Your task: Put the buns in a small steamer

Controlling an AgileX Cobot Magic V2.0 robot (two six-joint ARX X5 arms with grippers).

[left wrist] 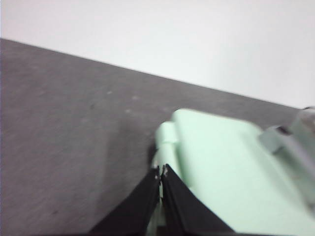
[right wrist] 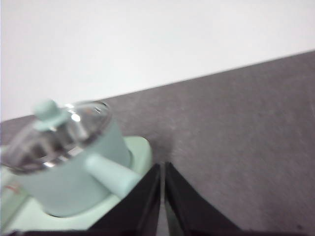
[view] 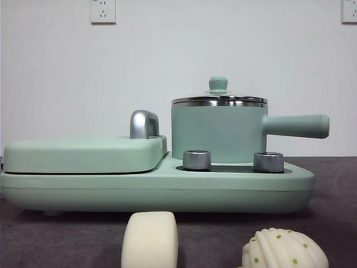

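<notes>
The smooth cream bun (view: 149, 240) stands on the table at the front, near the middle. The ribbed bun with green dots (view: 284, 249) lies to its right. The mint-green small steamer (view: 218, 133) stands on the right half of the cooker base (view: 156, 187), its glass lid (view: 218, 99) with green knob on and its side handle pointing right. It also shows in the right wrist view (right wrist: 64, 162). My left gripper (left wrist: 161, 170) is shut and empty above the griddle's end. My right gripper (right wrist: 162, 167) is shut and empty beside the steamer's handle (right wrist: 110, 175). Neither gripper shows in the front view.
A flat mint-green griddle lid (view: 83, 153) with a chrome handle (view: 144, 124) covers the cooker's left half and shows in the left wrist view (left wrist: 236, 177). Two chrome knobs (view: 196, 159) stand before the steamer. Dark grey table (view: 56, 240) and white wall all around.
</notes>
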